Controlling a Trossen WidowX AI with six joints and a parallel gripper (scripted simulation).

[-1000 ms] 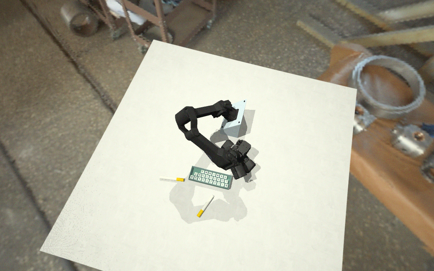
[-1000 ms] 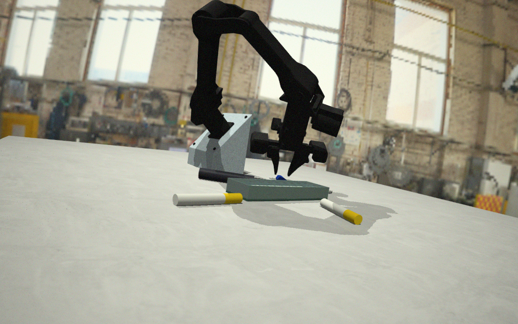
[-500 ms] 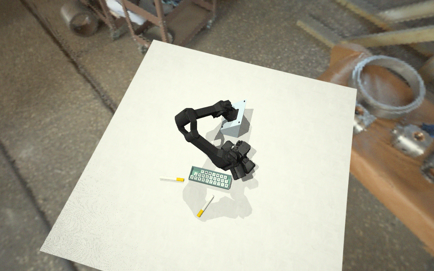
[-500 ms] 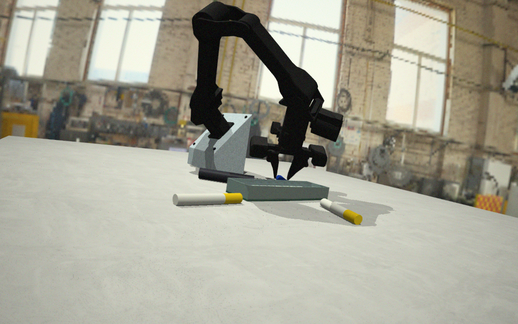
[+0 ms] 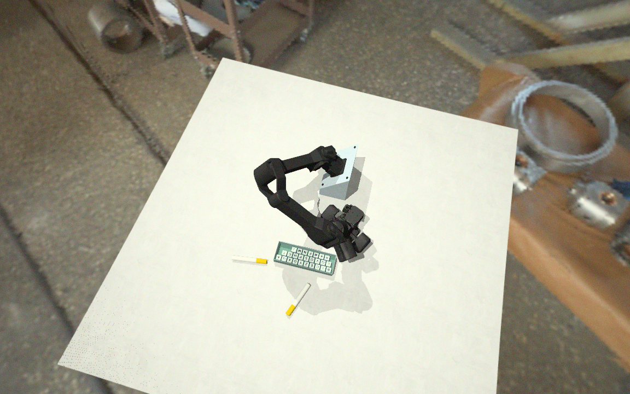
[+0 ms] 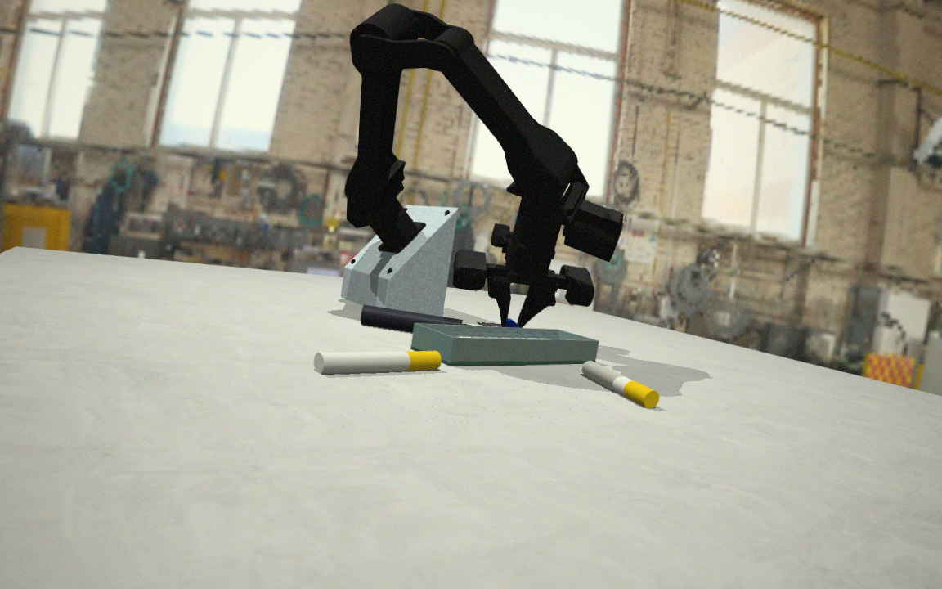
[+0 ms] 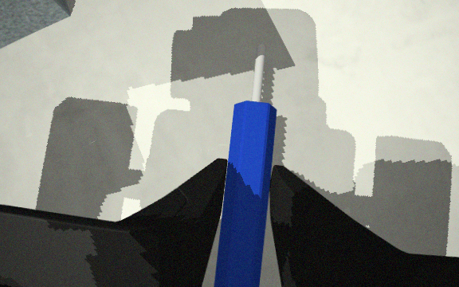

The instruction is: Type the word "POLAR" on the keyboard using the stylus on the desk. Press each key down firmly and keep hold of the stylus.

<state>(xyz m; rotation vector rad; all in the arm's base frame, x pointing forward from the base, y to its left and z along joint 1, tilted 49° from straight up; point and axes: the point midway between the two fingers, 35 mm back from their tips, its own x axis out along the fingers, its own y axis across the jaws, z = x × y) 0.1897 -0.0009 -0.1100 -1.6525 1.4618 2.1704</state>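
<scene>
The stylus (image 7: pixel 249 151) (image 6: pixel 509 321) is a blue square bar with a thin white tip (image 7: pixel 258 76). It lies flat on the white table behind the keyboard. My gripper (image 7: pixel 249 172) (image 6: pixel 511 319) (image 5: pixel 349 248) is down at table level, and both black fingers press against the sides of the blue bar. It is shut on the stylus. The green keyboard (image 5: pixel 305 258) (image 6: pixel 504 351) with white keys lies just in front of the gripper. In the top view the wrist hides the stylus.
Two white markers with yellow ends lie by the keyboard, one to its left (image 5: pixel 249 259) (image 6: pixel 375 361) and one in front of it (image 5: pixel 298 300) (image 6: pixel 619 383). A dark cylinder (image 6: pixel 401 318) lies behind the keyboard. The arm's grey mount (image 5: pixel 342 183) (image 6: pixel 405 267) stands further back.
</scene>
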